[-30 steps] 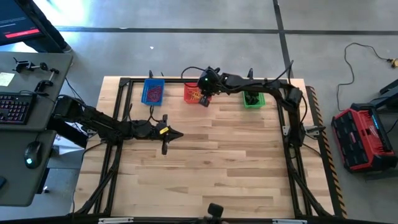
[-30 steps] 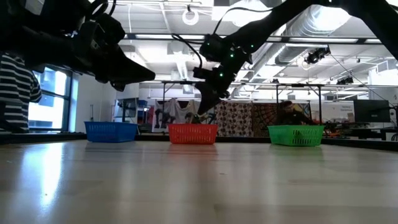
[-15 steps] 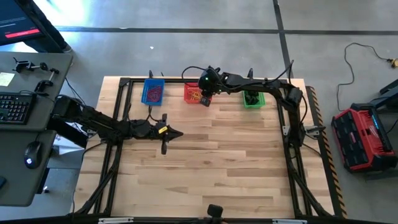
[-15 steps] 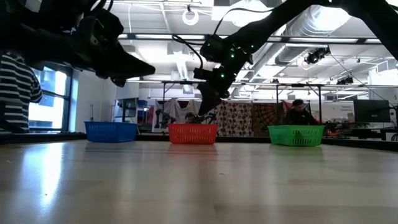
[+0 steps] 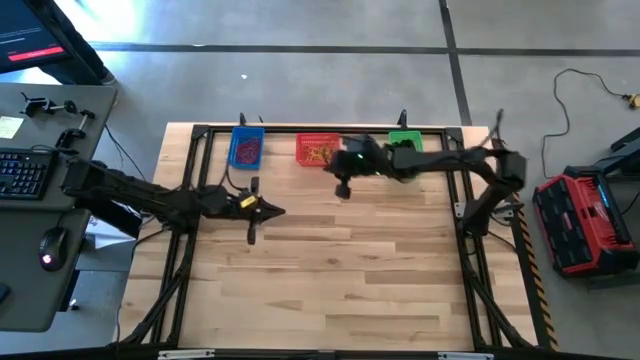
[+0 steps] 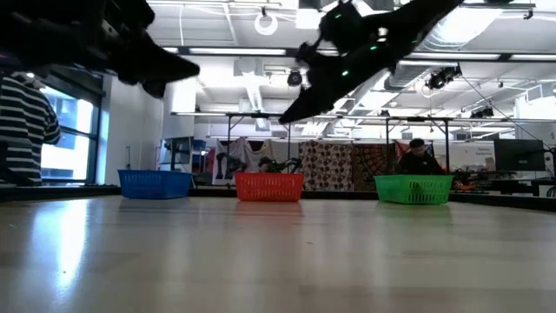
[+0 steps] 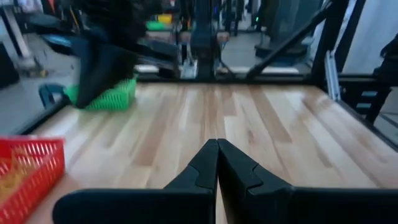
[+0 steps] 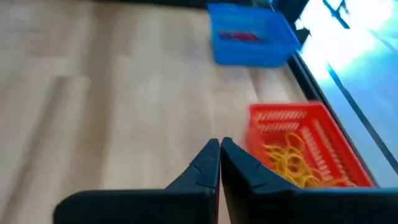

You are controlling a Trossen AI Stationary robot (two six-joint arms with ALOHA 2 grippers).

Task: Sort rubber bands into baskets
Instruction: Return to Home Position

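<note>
Three baskets stand in a row along the table's far edge: blue (image 5: 246,148), red (image 5: 316,149) and green (image 5: 405,138), the green one partly under my right arm. Yellow rubber bands (image 8: 292,163) lie in the red basket (image 8: 305,149), purplish ones (image 8: 239,36) in the blue basket (image 8: 249,34). My right gripper (image 8: 219,147) is shut and empty. It hangs in the air just near of the red basket (image 5: 332,168), well above the table (image 6: 283,118). My left gripper (image 7: 217,145) is shut and empty too, raised over the table's left middle (image 5: 282,211).
A black metal frame (image 5: 200,135) runs round the table's edges, close behind the baskets. Bare wood (image 5: 340,270) fills the middle and near half of the table. A desk with a keyboard (image 5: 25,172) stands to the left, a red case (image 5: 585,220) on the floor to the right.
My right gripper has drawn back from over the red basket toward the table's near edge, risen a little, and tipped from pointing steeply down to more nearly level. My left gripper has risen and pulled back slightly toward the left edge.
</note>
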